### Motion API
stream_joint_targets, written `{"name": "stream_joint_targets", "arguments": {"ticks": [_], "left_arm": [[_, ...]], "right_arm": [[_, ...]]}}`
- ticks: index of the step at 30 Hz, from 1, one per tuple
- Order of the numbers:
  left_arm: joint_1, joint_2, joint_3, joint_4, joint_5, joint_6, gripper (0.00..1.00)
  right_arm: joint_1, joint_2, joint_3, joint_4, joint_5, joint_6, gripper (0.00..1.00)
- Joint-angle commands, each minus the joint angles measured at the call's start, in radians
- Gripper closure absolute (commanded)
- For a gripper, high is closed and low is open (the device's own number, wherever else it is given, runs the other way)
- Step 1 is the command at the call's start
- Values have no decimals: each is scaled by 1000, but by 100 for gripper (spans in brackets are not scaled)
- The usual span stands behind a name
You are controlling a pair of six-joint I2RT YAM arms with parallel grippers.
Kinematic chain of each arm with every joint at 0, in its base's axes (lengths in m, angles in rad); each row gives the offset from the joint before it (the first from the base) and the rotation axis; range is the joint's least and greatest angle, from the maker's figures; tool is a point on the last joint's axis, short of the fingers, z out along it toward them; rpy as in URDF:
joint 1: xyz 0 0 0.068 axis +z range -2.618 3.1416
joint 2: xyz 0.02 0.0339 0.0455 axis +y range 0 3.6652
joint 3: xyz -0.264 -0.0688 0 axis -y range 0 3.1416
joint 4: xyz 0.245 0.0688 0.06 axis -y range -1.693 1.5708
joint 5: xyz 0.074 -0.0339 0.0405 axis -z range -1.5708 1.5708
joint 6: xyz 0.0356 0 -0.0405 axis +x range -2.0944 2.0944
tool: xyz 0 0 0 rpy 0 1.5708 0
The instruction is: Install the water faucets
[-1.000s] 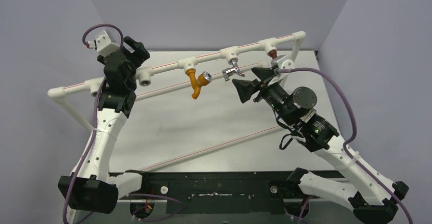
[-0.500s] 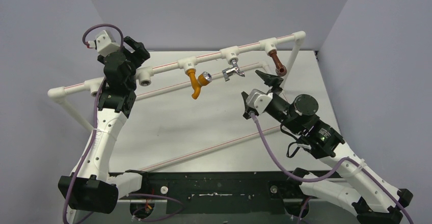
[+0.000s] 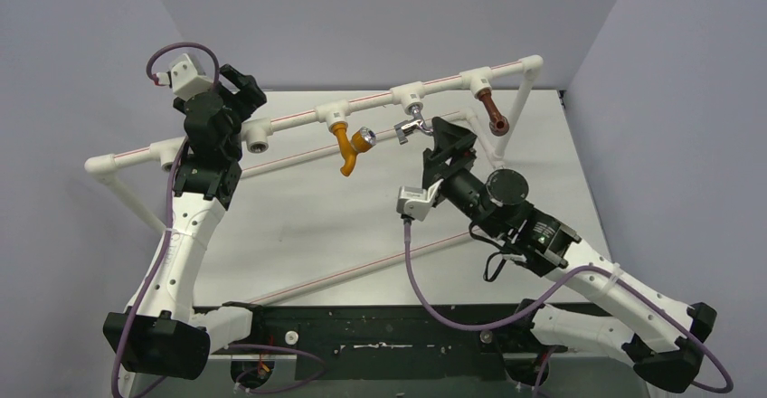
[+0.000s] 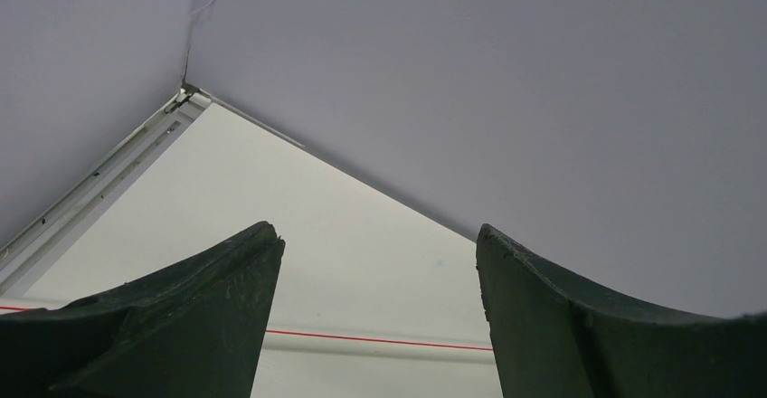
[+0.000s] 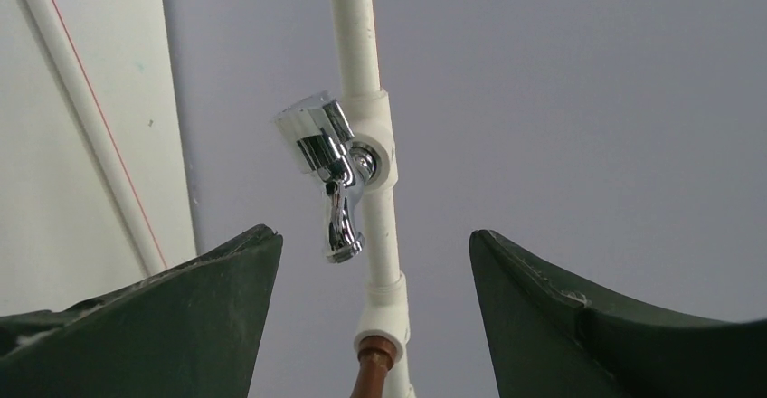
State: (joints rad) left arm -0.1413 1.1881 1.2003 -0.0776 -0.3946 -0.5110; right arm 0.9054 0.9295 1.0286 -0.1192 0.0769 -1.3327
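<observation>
The silver faucet (image 3: 413, 127) hangs from the second-from-right tee of the white pipe rail (image 3: 371, 99), toward 12 o'clock on the surface (image 3: 298, 222). The orange faucet (image 3: 348, 147) is at its 9 o'clock and the brown faucet (image 3: 493, 113) at its 3 o'clock, and all three look seated on the rail. My right gripper (image 3: 448, 136) sits just beside the silver one at its 4 o'clock, spread wide and holding nothing. In the right wrist view the faucet lies ahead between the two fingers (image 5: 181, 326), untouched. I judge the step in hand to be the approach to the silver faucet, probably to tighten or square it in its fitting. The next move calls for advancing until the fingers bracket its body, closing, then turning about the fitting's axis. My left gripper (image 3: 242, 86) hovers at 10 o'clock, spread and empty, near an unfilled socket (image 3: 259, 145).
</observation>
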Motion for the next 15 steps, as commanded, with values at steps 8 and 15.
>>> {"name": "stream_joint_targets", "arguments": {"ticks": [8, 15], "left_arm": [[-1, 71, -87, -252, 28, 4, 24], [-1, 71, -87, -251, 31, 2, 24]], "right_arm": [[60, 124, -60, 304, 220, -429, 24], [43, 183, -63, 358, 246, -453, 29]]}}
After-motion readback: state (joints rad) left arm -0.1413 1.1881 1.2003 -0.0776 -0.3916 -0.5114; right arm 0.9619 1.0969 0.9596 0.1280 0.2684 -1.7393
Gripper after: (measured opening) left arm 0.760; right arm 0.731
